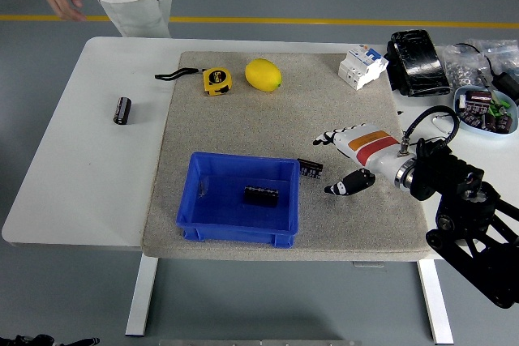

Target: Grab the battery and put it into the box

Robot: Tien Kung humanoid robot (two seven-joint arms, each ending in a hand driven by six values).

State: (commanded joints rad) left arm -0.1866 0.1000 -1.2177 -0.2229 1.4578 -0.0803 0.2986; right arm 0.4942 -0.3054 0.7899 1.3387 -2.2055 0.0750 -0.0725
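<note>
Head view | battery (122, 110) lying on bare worktop (73, 176), well left of the blue box (240, 199), long axis running near-to-far | right robot hand (345, 160) hovering right of the box, fingers spread, gripping nothing | left arm absent | open room surrounding the battery.

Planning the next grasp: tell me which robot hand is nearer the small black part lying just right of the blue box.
Right. The right hand hovers open just right of the small black part, not touching it. The left hand is out of view.
</note>
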